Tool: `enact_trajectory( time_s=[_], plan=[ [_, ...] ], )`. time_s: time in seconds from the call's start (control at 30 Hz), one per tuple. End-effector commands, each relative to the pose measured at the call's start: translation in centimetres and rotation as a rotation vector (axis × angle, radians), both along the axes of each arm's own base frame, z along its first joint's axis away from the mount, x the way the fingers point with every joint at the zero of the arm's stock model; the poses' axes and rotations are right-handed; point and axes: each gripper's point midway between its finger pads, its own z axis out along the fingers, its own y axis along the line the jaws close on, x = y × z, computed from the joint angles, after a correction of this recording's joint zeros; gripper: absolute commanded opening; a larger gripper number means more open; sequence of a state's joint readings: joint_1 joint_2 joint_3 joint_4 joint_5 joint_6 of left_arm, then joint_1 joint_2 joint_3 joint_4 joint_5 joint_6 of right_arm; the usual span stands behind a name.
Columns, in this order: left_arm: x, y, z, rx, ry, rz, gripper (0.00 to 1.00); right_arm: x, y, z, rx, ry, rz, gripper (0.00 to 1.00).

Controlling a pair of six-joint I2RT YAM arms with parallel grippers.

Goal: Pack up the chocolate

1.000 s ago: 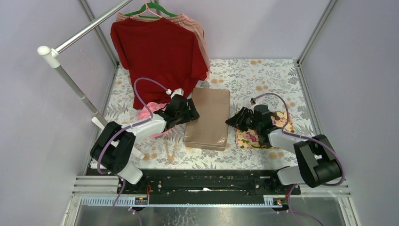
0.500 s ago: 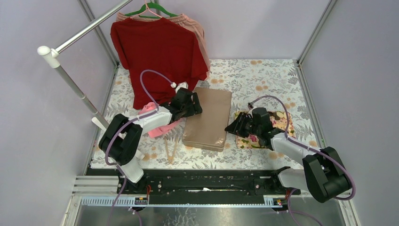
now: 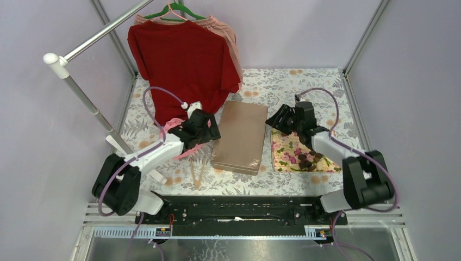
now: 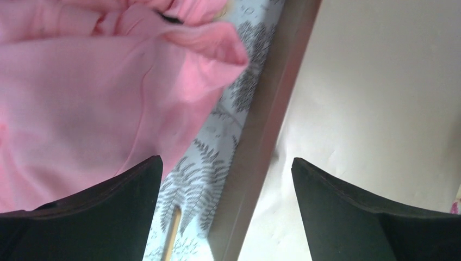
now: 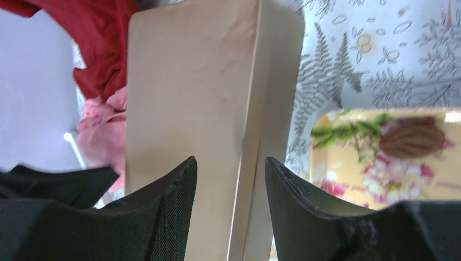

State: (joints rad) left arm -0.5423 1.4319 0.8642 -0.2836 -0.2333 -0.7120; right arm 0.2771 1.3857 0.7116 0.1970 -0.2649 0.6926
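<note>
Lying on a flowered tray [image 3: 282, 155], the chocolate [image 3: 304, 160] forms a small group of dark pieces near the 5 o'clock corner of the tray. The tray sits on the counter [image 3: 304, 89], just at 3 o'clock of a flat golden-brown box [image 3: 239, 136]. In the right wrist view, one brown oval piece shows on the tray.

The right hand [image 3: 272, 120] is over the 12 o'clock end of the tray, close beside the 3 o'clock edge of the box. Its fingers are a little parted and hold nothing, and this edge of the box shows in the gap between them. Whether a finger touches the box cannot be told.

The left hand [image 3: 216, 130] is at the 9 o'clock edge of the box. Its fingers are spread wide and empty, one above a pink cloth [image 3: 174, 126] and the other above the lid.

A red shirt [image 3: 182, 60] hangs at 11 o'clock of the box. Two thin wooden sticks [image 3: 197, 173] lie on the counter at 7 o'clock of the box.
</note>
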Motion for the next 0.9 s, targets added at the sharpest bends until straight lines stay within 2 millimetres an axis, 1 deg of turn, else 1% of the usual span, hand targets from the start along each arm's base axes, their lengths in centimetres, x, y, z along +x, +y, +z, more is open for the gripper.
enact_trajectory(
  time_s=[0.0,0.1,0.2,0.3,0.37,0.5,0.57,0.67,0.77,0.8,0.87],
  plan=[
    [-2.7,1.7,-0.7,0.012,0.047,0.027,0.95,4.6,-0.4,0.1,-0.033,-0.061,-0.039,0.56],
    [-4.7,1.7,-1.3,-0.032,0.081,0.016,0.95,6.7,-0.7,-0.3,-0.037,-0.067,-0.058,0.56],
    [-6.5,1.5,-1.8,-0.085,0.110,0.004,0.94,8.4,-0.9,-0.4,-0.027,-0.070,-0.058,0.55],
    [-8.0,1.0,-2.4,-0.121,0.146,-0.016,0.92,9.1,-0.6,-1.0,-0.020,-0.059,-0.040,0.55],
    [-8.7,0.9,-3.0,-0.131,0.168,-0.023,0.90,9.1,-0.1,-1.8,-0.010,-0.039,-0.014,0.54],
    [-10.0,0.7,-4.5,-0.135,0.220,-0.037,0.85,8.5,0.5,-3.7,0.003,0.017,0.022,0.53],
    [-10.6,0.5,-5.4,-0.135,0.251,-0.048,0.80,8.1,0.4,-4.6,-0.001,0.044,0.021,0.52],
    [-11.3,0.9,-6.7,-0.109,0.284,-0.044,0.73,7.1,-0.1,-6.1,-0.020,0.092,0.011,0.51],
    [-11.2,1.9,-7.6,-0.056,0.290,-0.023,0.63,5.8,-0.7,-7.3,-0.043,0.143,-0.008,0.48],
    [-10.9,2.2,-7.8,-0.033,0.285,-0.013,0.61,5.2,-1.0,-7.7,-0.051,0.164,-0.015,0.47],
    [-10.2,3.0,-7.9,0.013,0.273,0.009,0.60,3.7,-1.6,-8.5,-0.075,0.201,-0.030,0.47]
  ],
)
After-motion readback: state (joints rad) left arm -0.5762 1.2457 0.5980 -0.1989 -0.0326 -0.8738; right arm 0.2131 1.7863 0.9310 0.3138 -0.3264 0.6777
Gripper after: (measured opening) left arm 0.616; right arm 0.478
